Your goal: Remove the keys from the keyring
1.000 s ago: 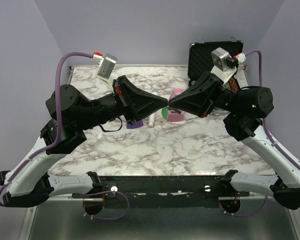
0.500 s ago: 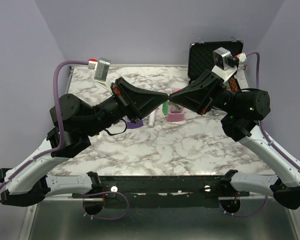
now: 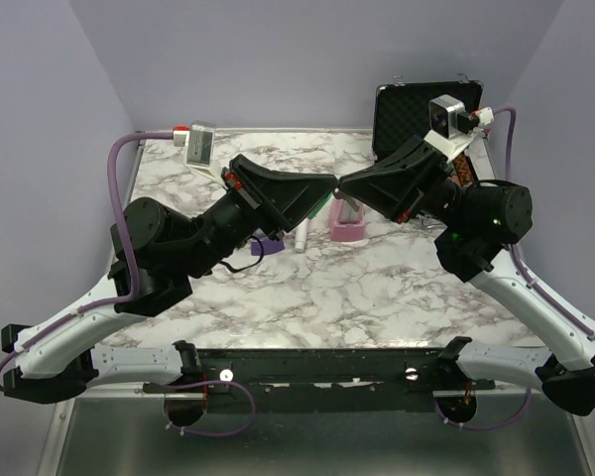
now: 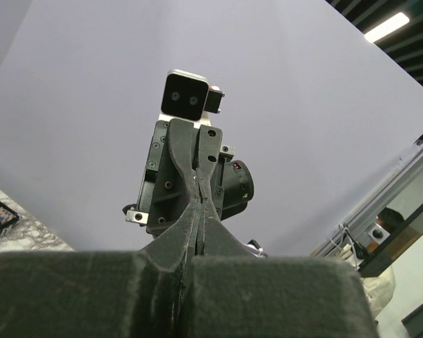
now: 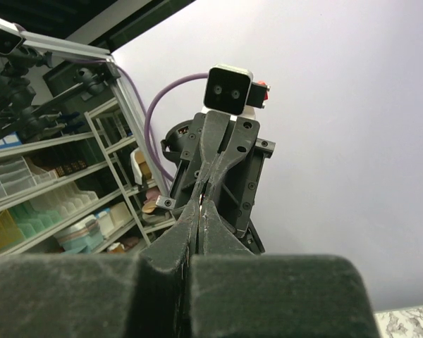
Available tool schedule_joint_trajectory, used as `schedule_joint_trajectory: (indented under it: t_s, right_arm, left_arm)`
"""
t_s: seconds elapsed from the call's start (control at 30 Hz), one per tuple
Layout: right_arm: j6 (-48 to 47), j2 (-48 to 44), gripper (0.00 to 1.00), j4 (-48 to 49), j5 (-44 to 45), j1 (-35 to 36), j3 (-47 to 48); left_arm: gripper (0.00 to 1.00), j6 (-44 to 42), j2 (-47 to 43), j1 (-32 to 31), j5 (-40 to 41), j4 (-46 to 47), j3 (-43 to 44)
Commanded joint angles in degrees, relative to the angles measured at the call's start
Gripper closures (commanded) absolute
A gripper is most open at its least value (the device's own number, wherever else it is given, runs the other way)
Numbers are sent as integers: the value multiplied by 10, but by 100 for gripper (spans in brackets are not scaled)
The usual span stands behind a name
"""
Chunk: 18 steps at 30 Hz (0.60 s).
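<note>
My left gripper (image 3: 329, 187) and right gripper (image 3: 345, 184) meet tip to tip, raised above the marble table (image 3: 317, 288). Both are shut. A small bright green oblong, the key's head (image 3: 321, 209), seems to hang just below the joined tips, partly behind the left finger. The keyring is too small to make out and would be at the pinch point. In the left wrist view my shut gripper (image 4: 199, 210) touches the right gripper's tips (image 4: 197, 184). In the right wrist view my shut gripper (image 5: 201, 204) meets the left one (image 5: 213, 172), with a tiny glint between them.
A pink object (image 3: 346, 230), a white marker (image 3: 302, 238) and a purple object (image 3: 269, 245) lie on the table under the grippers. An open black case (image 3: 409, 107) stands at the back right. A black cable (image 3: 218, 256) lies near the left arm.
Both grippers have risen together with their tips still joined, and both arms have tilted up. The green key head has gone up with them.
</note>
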<state>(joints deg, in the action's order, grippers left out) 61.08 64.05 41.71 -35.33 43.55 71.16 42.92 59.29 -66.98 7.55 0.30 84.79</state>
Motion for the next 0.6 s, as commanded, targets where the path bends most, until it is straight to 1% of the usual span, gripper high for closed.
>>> schedule_joint_trajectory:
  t_s: [0.0, 0.17, 0.27, 0.3, 0.33, 0.4, 0.47, 0.57]
  right_arm:
    - [12, -17, 99, 64, 14, 8, -5]
    - [18, -19, 99, 72, 18, 8, -9]
    - [16, -22, 99, 68, 18, 8, -12]
    - [13, -24, 99, 63, 17, 8, -12]
    - [9, -23, 99, 54, 15, 8, -11]
    - [-3, -27, 99, 29, 11, 8, -9]
    - [-18, -33, 99, 2, 7, 8, -10]
    - [-46, -46, 99, -47, 6, 8, -13]
  left_arm:
    - [100, -22, 7, -14, 78, -12, -35]
    - [100, -26, 1, -23, 98, -6, -44]
    - [100, -33, -1, -25, 97, -11, -42]
    - [97, -37, 0, -25, 97, -24, -38]
    - [93, -42, 1, -26, 97, -37, -31]
    - [76, -52, 0, -26, 98, -67, -22]
    - [61, -63, -8, -27, 101, -92, -18]
    - [46, -80, -27, -27, 111, -135, -14]
